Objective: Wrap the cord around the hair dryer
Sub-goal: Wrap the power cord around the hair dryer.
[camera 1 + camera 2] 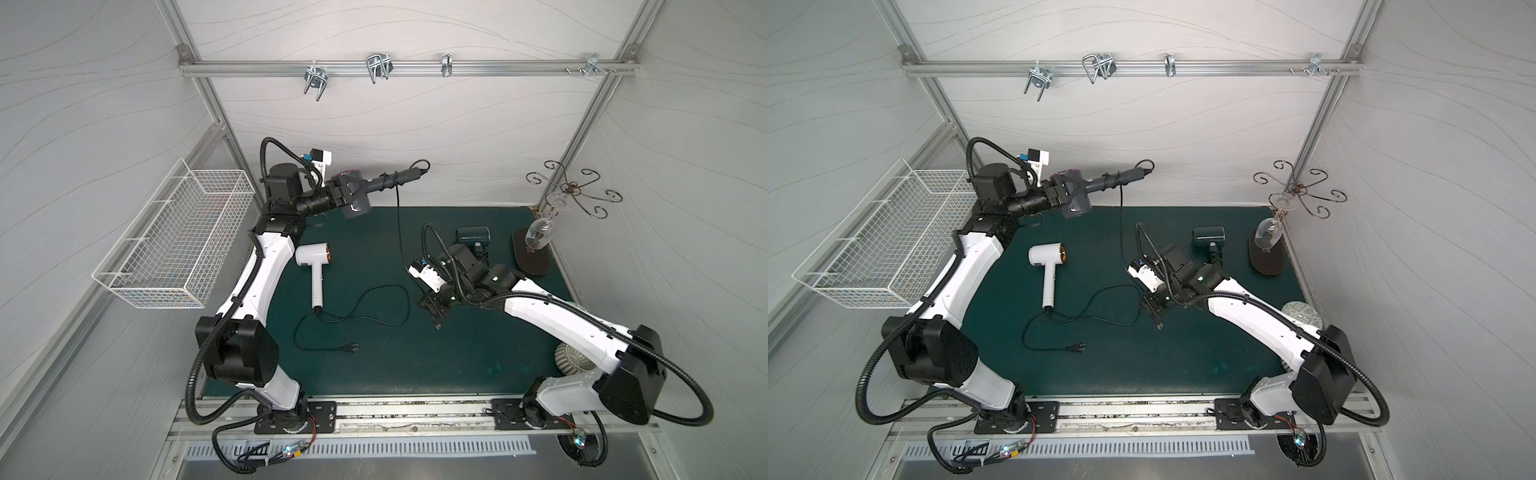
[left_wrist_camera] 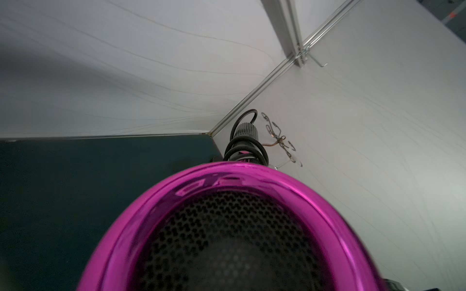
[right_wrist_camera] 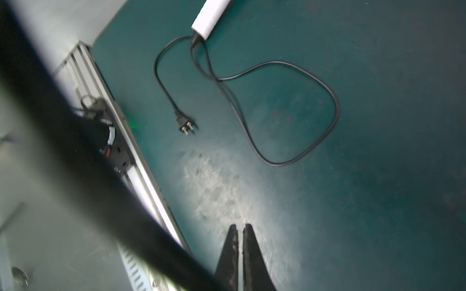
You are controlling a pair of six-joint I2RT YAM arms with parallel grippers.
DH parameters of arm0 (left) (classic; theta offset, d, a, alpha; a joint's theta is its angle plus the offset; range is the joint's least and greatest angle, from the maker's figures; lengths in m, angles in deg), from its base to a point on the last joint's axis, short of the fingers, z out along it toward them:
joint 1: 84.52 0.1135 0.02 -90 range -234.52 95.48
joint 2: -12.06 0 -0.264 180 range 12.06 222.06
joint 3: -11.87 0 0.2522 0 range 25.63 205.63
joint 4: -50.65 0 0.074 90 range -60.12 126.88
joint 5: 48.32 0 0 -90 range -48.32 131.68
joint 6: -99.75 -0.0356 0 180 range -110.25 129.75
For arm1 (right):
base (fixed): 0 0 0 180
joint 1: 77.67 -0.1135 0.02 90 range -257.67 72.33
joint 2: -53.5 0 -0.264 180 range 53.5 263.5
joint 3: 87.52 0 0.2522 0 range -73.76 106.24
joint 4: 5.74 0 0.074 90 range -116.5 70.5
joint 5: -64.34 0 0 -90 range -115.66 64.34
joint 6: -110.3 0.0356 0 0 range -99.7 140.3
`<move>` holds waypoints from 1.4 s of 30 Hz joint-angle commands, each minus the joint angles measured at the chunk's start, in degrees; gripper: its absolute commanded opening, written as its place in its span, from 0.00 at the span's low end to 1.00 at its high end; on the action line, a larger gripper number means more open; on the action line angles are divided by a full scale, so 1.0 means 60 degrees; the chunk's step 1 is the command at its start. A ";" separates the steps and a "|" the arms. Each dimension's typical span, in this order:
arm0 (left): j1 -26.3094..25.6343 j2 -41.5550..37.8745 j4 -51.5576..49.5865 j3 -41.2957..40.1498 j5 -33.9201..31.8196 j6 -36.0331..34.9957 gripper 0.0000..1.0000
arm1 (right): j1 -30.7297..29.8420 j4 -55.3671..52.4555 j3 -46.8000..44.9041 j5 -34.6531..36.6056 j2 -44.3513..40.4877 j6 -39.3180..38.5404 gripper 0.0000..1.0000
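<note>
- Basket (image 1: 166,266), white wire: mounted on left wall.
- Left pincer (image 1: 350,194): clamped on head of grey hair dryer (image 1: 360,209), held in air near back wall.
- Cord (image 1: 399,224): few turns around dryer handle; rest hangs down, ending beside right arm (image 1: 540,303).
- White hair dryer (image 1: 313,257): flat on tabletop (image 1: 415,365), own lead (image 1: 374,307) loose.
- Right pincer (image 3: 240,228): fingers together, nothing between them, low over tabletop.

1. Grey hair dryer (image 1: 359,205) with a magenta rim, raised above the green mat (image 1: 415,357), handle pointing sideways.
2. Its black cord (image 1: 398,224) coils round the handle, the rest hanging down.
</note>
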 commanded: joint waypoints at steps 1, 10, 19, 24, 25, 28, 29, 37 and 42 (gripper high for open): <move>0.0025 0.0112 -0.1159 0.0476 -0.1039 -0.1864 0.00 | -0.0709 -0.3273 0.1338 0.1723 -0.0185 -0.0488 0.00; -0.0805 0.0092 -0.2593 -0.0175 -0.1736 -0.3159 0.00 | -0.1167 -0.6071 0.6145 0.3527 0.0988 -0.1687 0.00; -0.1942 -0.0588 -0.2730 -0.1818 -0.1507 -0.3457 0.00 | -0.0025 -0.5672 0.8800 0.3653 0.2013 -0.3327 0.00; -0.2395 -0.1173 -0.2640 -0.2631 -0.0766 -0.3462 0.00 | 0.0937 -0.4915 0.9105 0.3011 0.2206 -0.3998 0.00; -0.2543 -0.1283 -0.2622 -0.2758 -0.0487 -0.3500 0.00 | 0.1136 -0.4792 0.9106 0.2798 0.2242 -0.4137 0.00; -0.3020 -0.1567 -0.2786 -0.2953 -0.0040 -0.3643 0.00 | 0.1688 -0.4371 0.8999 0.2176 0.2340 -0.4506 0.00; -0.3203 -0.1659 -0.2808 -0.3021 0.0105 -0.3655 0.00 | 0.1909 -0.4184 0.8940 0.1976 0.2378 -0.4628 0.00; -0.4056 -0.2545 -0.2112 -0.3533 0.1268 -0.3203 0.00 | 0.3527 -0.2927 0.8234 -0.1043 0.2532 -0.5281 0.00; -0.4132 -0.3015 -0.0599 -0.3920 0.2173 -0.1983 0.00 | 0.4371 -0.2315 0.7723 -0.2438 0.2996 -0.5023 0.00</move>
